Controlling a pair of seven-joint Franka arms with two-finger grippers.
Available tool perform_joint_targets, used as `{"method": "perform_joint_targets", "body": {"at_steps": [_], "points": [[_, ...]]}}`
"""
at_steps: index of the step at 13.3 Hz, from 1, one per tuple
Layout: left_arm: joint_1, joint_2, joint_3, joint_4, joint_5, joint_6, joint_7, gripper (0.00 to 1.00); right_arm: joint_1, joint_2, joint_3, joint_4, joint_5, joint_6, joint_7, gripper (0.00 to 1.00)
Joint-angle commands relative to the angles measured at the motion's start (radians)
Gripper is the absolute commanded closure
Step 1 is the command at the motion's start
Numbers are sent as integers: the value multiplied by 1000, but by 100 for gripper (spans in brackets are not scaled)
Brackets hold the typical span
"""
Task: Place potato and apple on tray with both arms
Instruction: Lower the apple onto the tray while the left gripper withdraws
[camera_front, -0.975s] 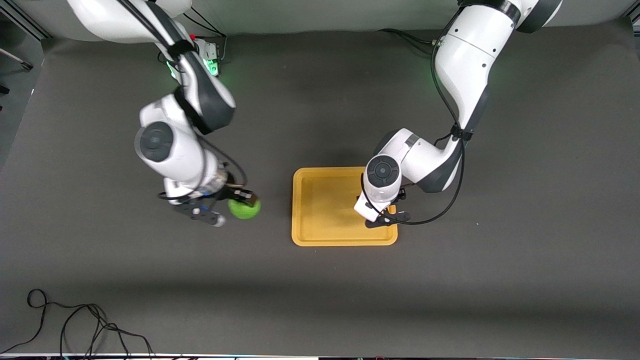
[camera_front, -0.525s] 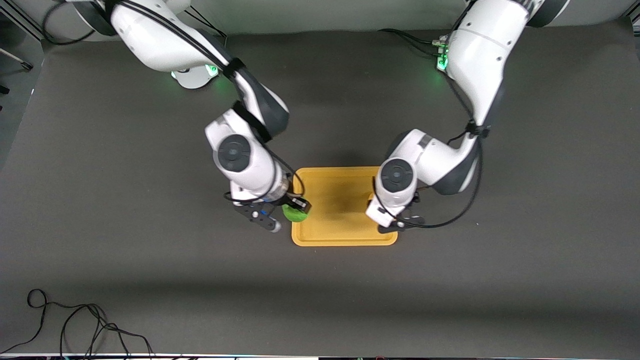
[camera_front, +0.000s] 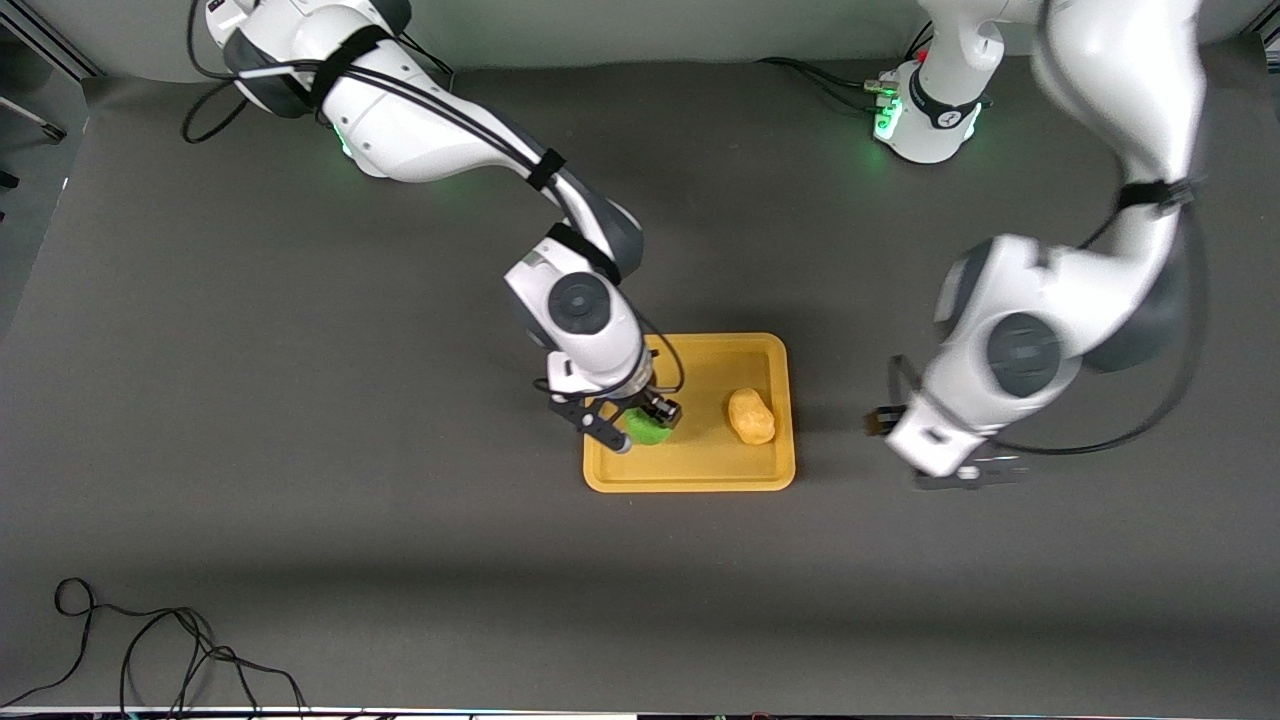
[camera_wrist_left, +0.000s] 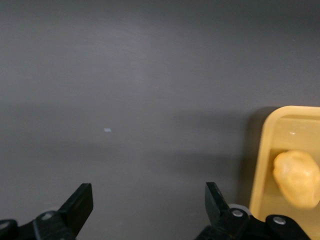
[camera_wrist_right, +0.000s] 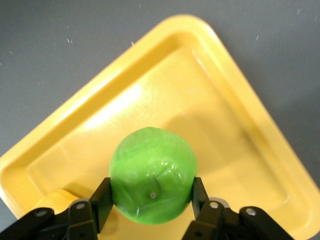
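**Apple over tray, potato already placed**

You have the right gripper (camera_wrist_right: 152, 200) clamped across the apple's (camera_wrist_right: 152, 172) widest part, over the tray (camera_front: 690, 478). I judge it rigid, light and smooth, so expect rolling on release. The potato (camera_front: 751, 415) lies on the tray toward the left arm's end. Your left gripper (camera_wrist_left: 149, 207) hangs open and empty over bare table beside the tray.

Dark grey table (camera_front: 300, 560) under even light.
A loose black cable (camera_front: 150, 650) coils at the lower left; a pale wall (camera_front: 620, 30) runs along the top.
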Motion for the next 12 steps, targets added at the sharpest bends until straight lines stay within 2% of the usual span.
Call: {"method": "perform_joint_targets", "body": {"at_steps": [1,2,4,6,9,12], "points": [[94,-163,-7,-133,-20,2,157,0,16,38,-6,55,-40,-6,42,54],[122,-205,-7,-153,-22,2,217,0,16,40,-6,51,-42,-7,42,42],[132,-294,-5,-207,-20,24,230,0,15,46,-6,49,-40,-10,42,23],[151,-355,-5,-207,-23,-16,233,0,9,44,-6,50,-39,-12,40,0],[171,-388,-4,-202,-26,-47,239,0,-34,18,1,54,-40,-70,16,0],[196,-394,-4,-199,-62,-68,300,0,-131,-124,40,43,-39,-287,-146,0]]}}
